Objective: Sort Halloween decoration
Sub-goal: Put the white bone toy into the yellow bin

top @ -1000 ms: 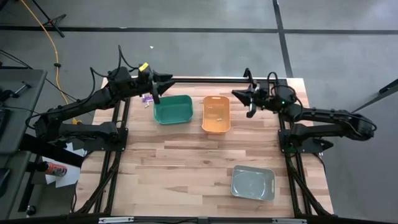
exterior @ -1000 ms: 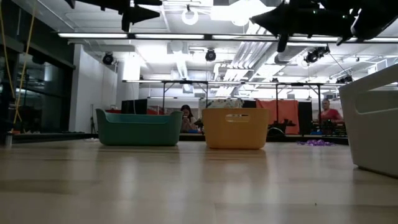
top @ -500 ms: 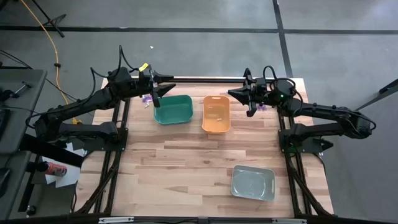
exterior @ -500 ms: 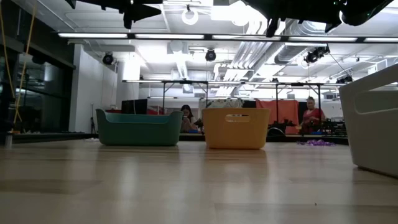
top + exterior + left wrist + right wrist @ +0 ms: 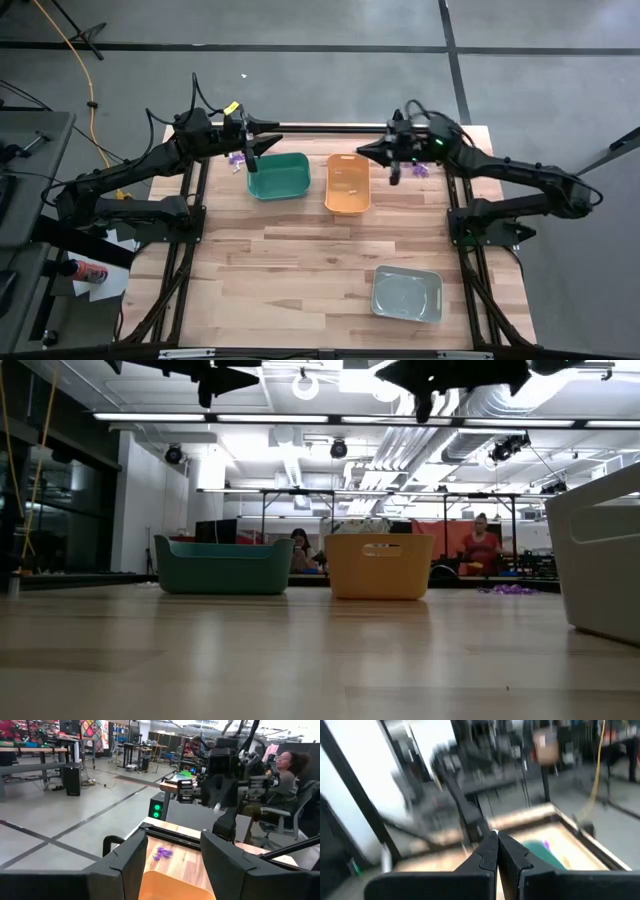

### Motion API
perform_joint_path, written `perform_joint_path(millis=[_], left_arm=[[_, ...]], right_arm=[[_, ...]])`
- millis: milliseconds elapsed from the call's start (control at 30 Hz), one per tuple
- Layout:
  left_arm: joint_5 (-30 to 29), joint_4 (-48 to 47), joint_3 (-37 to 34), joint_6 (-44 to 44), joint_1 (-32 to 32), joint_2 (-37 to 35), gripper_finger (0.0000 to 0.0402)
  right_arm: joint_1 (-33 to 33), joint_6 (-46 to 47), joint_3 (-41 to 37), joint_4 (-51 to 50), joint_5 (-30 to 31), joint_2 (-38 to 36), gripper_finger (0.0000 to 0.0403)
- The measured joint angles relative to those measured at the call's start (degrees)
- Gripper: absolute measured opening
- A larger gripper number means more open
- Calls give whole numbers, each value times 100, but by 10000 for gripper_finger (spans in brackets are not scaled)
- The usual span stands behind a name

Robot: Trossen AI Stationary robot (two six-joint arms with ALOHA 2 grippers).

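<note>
Purple trinkets (image 5: pixel 421 171) seen in small pile just behind right gripper (image 5: pixel 392 172), second purple bit (image 5: pixel 236 159) just beside left gripper (image 5: pixel 251 158), near green bin (image 5: pixel 278 176). Judged featherlight, small, likely slippery; best pinched singly at fingertips. Right fingers pressed together, tiny white speck (image 5: pixel 494 832) possibly nipped, can't be confirmed. Left fingers spread, nothing held. Orange bin (image 5: pixel 347 183) contents hardly made out; grey bin (image 5: pixel 407 294) well away from both

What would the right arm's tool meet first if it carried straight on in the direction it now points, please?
Probably nothing soon. The right tool points leftward, raised above the far end of the orange bin, toward the left tool beyond the green bin; its height over the bins is unclear.
</note>
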Motion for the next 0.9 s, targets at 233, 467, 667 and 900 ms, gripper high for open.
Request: perform_joint_path(millis=[233,467,667,900], left_arm=[[-1,-9,0,-13,2,4,174],[-4,-200,0,-9,2,4,174],[-4,-249,0,-7,2,4,174],[-20,-251,0,-4,2,4,174]], right_arm=[[-4,-1405,1760,-2922,96,1475,0],[129,-1821,2634,-4428,1052,2965,0],[125,-1877,2788,-4628,1375,3948,0],[188,-1785,2788,-4561,1373,4714,0]])
